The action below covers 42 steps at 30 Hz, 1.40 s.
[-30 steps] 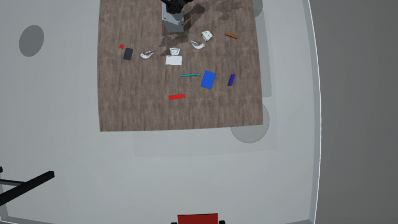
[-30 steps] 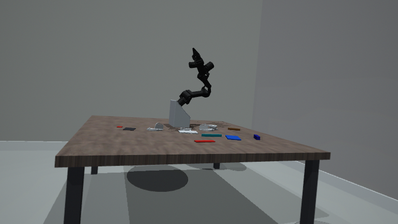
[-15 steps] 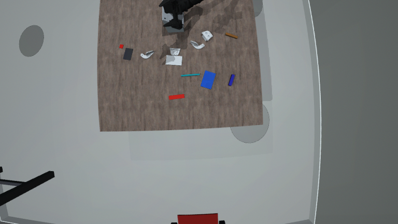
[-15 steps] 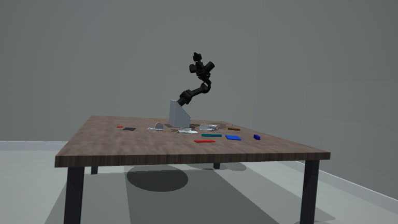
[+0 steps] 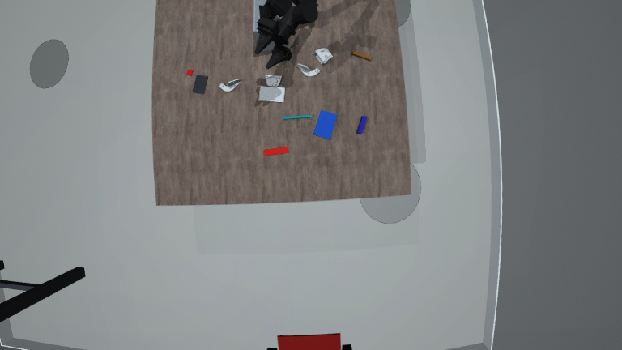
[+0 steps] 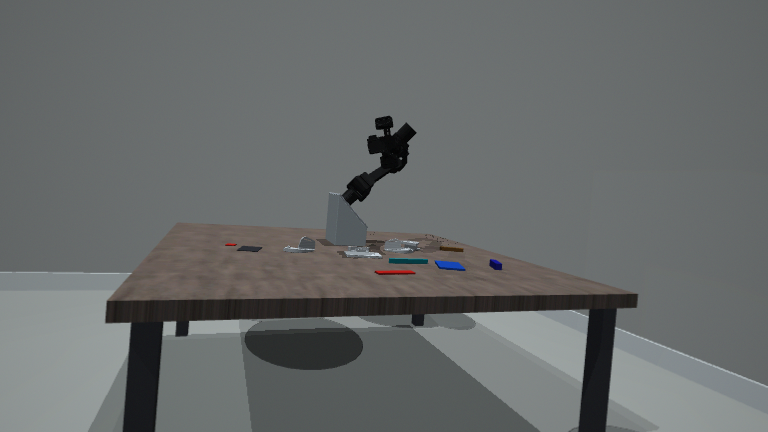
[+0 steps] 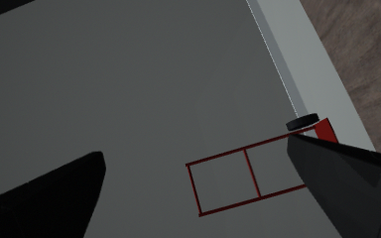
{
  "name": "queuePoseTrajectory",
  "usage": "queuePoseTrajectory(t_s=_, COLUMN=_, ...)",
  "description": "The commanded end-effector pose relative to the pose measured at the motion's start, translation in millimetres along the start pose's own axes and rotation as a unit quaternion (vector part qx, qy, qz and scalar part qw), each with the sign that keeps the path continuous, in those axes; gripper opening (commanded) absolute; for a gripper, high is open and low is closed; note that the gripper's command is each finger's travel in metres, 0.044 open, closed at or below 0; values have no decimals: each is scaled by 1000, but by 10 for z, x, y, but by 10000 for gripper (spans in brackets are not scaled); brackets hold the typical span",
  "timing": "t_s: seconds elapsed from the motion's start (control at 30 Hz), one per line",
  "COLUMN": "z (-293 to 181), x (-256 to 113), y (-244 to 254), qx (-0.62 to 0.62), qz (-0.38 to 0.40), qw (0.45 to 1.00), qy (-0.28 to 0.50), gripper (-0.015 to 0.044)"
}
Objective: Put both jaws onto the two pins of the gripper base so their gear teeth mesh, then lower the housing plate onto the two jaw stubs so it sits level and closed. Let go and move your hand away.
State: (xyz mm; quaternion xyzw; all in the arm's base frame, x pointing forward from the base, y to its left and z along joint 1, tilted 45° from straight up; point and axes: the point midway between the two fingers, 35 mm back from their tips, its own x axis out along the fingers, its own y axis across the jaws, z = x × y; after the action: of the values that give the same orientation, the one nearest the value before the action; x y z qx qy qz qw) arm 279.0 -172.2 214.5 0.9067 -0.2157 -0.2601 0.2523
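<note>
The white gripper base (image 5: 271,94) (image 6: 363,255) lies flat near the middle of the table, with a raised part at its back edge. One white jaw (image 5: 230,85) (image 6: 306,244) lies left of it, the other jaw (image 5: 308,70) (image 6: 394,245) right of it and a little behind. A white part with holes, seemingly the housing plate (image 5: 323,56), lies behind the right jaw. All these parts are apart. My gripper (image 5: 262,60) (image 7: 196,152) is open and empty, high above the table behind the gripper base. The pins and gear teeth are too small to tell.
A teal bar (image 5: 297,117) (image 6: 407,261), blue plate (image 5: 325,125) (image 6: 450,265), dark blue block (image 5: 361,125) and red bar (image 5: 275,151) lie in front. An orange-brown bar (image 5: 361,56) lies right; a dark plate (image 5: 200,84) and small red block (image 5: 189,72) lie left.
</note>
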Motion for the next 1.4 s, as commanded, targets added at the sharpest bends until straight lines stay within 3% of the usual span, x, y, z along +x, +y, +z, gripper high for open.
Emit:
queuePoseTrajectory(t_s=0.0, z=-33, x=46, y=-298, qx=-22, qz=-70, qw=997, qy=1, gripper=440)
queuePoseTrajectory(t_s=0.67, z=-21, x=-200, y=-1613, qx=-103, qz=-376, qw=921, qy=0, gripper=440)
queuePoseTrajectory(t_s=1.37, z=105, x=-1114, y=-2642, qx=-123, qz=-666, qw=735, qy=-29, gripper=440)
